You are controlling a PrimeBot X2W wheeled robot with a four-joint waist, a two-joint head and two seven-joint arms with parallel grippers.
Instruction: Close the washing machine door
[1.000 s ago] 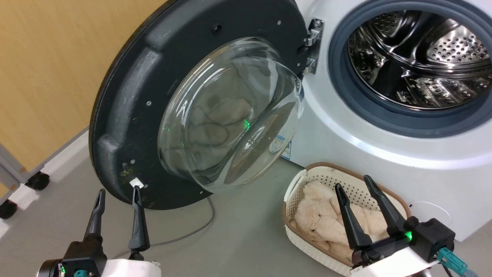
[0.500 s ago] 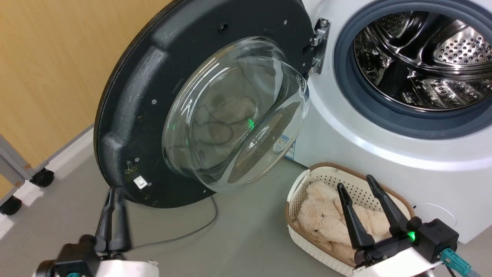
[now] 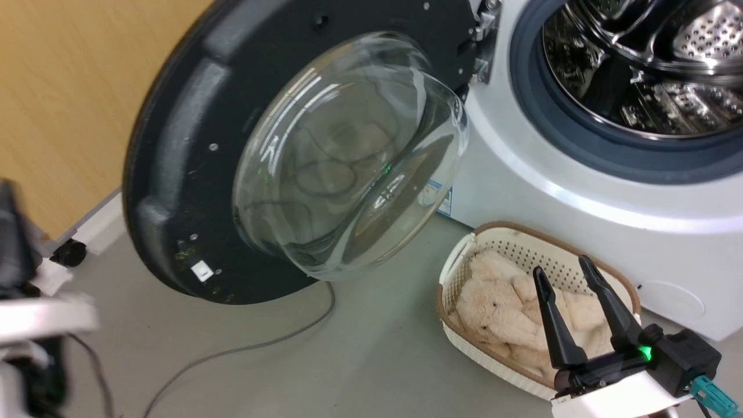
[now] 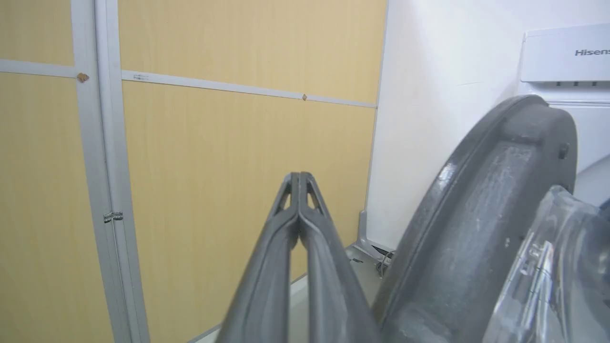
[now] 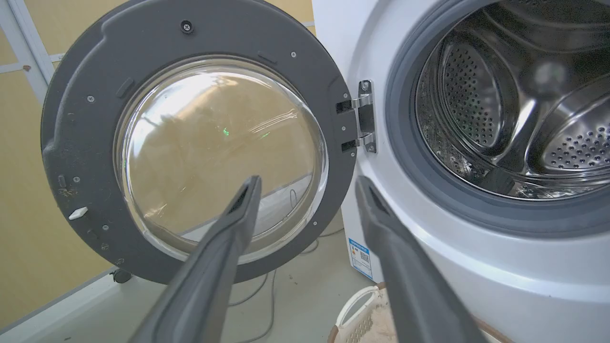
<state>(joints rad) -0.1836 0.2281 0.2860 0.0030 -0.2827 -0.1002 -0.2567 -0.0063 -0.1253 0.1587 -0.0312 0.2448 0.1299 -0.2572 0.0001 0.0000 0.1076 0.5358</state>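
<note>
The washing machine door [image 3: 174,174] stands wide open, its matte black back and bulging glass bowl [image 3: 342,157] facing me. In the right wrist view the door [image 5: 81,119] hangs on its hinge [image 5: 362,116] left of the washing machine [image 5: 429,267]. My left gripper [image 4: 299,177] is shut with nothing in it, just left of the door's outer rim [image 4: 476,228] and pointing at the wall. In the head view the left arm [image 3: 40,313] is a blur at the left edge. My right gripper [image 3: 562,267] stands open over the basket, empty, apart from the door.
A cream perforated basket [image 3: 464,261] with a plush toy [image 3: 499,302] sits on the floor before the washing machine [image 3: 580,191]. The steel drum [image 3: 638,69] is open. A grey cable [image 3: 261,348] runs under the door. A castor [image 3: 69,252] and a wood-panel wall [image 4: 214,143] lie left.
My left gripper has shut its fingers and swung from under the door's lower rim out to the left of the door. The head camera has shifted a little. The right gripper holds its pose.
</note>
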